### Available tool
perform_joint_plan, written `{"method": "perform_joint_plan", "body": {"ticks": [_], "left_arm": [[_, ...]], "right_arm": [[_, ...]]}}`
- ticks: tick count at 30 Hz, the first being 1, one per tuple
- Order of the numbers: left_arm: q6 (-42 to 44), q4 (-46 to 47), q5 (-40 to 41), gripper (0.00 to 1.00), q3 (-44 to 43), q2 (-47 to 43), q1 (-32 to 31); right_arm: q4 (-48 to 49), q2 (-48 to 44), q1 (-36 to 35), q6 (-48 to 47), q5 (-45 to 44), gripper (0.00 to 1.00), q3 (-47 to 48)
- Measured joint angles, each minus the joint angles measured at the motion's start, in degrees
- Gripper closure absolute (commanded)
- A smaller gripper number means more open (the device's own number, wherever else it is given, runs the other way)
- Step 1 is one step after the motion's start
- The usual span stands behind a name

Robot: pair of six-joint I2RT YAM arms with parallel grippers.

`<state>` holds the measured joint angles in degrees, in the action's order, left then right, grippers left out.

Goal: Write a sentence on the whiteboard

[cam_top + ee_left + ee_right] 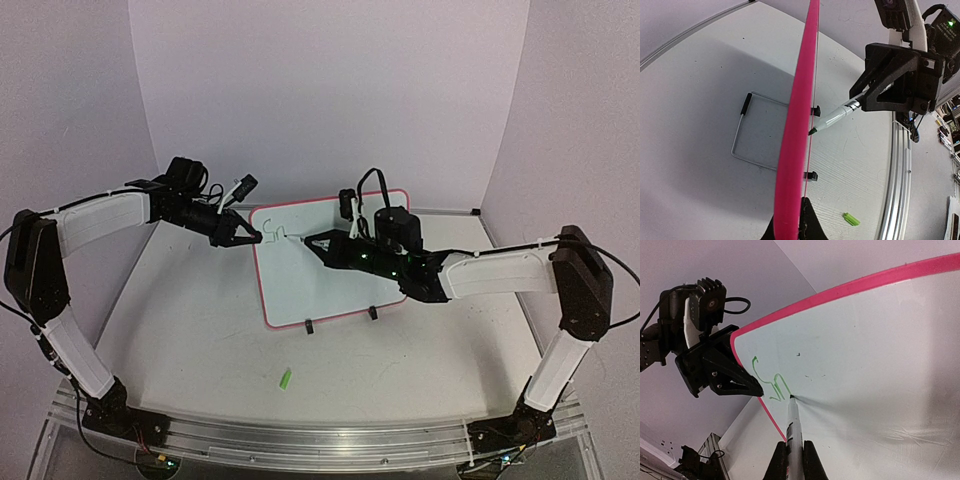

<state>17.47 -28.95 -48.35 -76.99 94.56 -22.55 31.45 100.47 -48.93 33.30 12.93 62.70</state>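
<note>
1. so, we've got the whiteboard (330, 270) propped up around the middle of the table (190, 340), between the two arms, with its white face turned toward the near edge.
2. it sits on two little black clip feet (309, 326) along its bottom edge. from the left wrist view we can also see a wire stand (747, 132) lying on the table on the far side of the board.
3. the left gripper (252, 238) comes in from the left and is pinched down on the board's pink rim near the top left corner. the rim runs straight between its fingers in the left wrist view.
4. the right gripper (312, 241) reaches in from the right, squeezed tight around a marker (792, 427) that sticks out past the fingers.
5. the marker tip is touching the white face, just right of the green writing.
6. of the sentence (769, 380) we can only make out a green "s" and a squiggly bit of a next letter. it's up in the board's top left corner, close to the left gripper's fingers.
7. a small green piece (285, 378) lies on the table on the near side of the board, well apart from both grippers.
</note>
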Motion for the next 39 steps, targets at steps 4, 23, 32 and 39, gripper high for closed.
{"method": "perform_joint_plan", "body": {"ticks": [4, 23, 32, 39], "left_arm": [[-0.02, -0.02, 0.01, 1.00, 0.00, 0.00, 0.00], [-0.02, -0.09, 0.05, 1.00, 0.00, 0.00, 0.00], [-0.04, -0.09, 0.08, 1.00, 0.00, -0.02, 0.00], [-0.04, -0.09, 0.06, 1.00, -0.02, -0.02, 0.00]], "right_arm": [[0.12, 0.00, 0.00, 0.00, 0.00, 1.00, 0.02], [0.71, 0.00, 0.02, -0.04, -1.26, 1.00, 1.90], [1.03, -0.29, 0.02, -0.04, -2.15, 1.00, 1.57], [1.57, -1.56, 0.02, -0.04, -4.36, 1.00, 0.47]]}}
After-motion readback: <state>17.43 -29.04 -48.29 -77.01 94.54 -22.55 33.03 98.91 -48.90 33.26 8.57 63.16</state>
